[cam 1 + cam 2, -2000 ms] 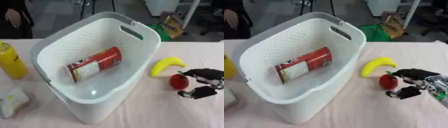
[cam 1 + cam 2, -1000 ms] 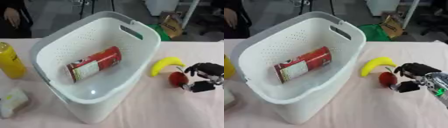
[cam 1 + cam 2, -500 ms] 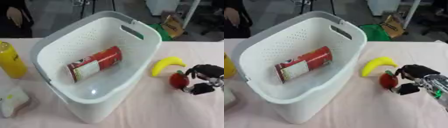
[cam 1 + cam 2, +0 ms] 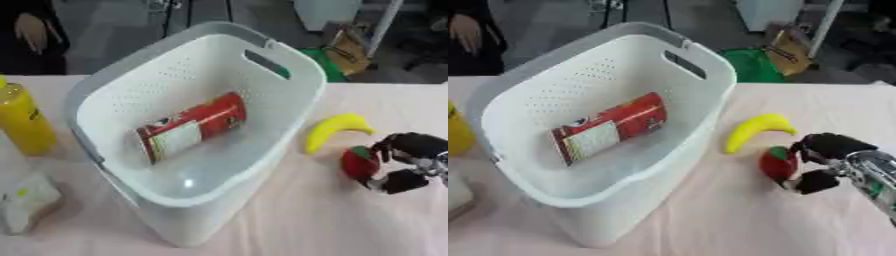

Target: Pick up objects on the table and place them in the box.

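A white perforated basket (image 4: 289,60) stands mid-table with a red cylindrical can (image 4: 191,126) lying on its floor. To its right lie a yellow banana (image 4: 334,129) and a red strawberry-like fruit with a green top (image 4: 360,162). My right hand (image 4: 824,160) comes in from the right, its fingers and thumb curled round the red fruit, which rests on the table. My left hand shows in neither view.
A yellow bottle (image 4: 24,120) stands at the left edge. A white packet (image 4: 26,205) lies near the front left corner. The table has a pale pink cloth (image 4: 315,220). Beyond the far edge are a green bag (image 4: 750,62) and a person.
My right hand has closed in on the red fruit from the right, its fingers and thumb curling nearer round it. The fruit, banana and basket stay where they were.
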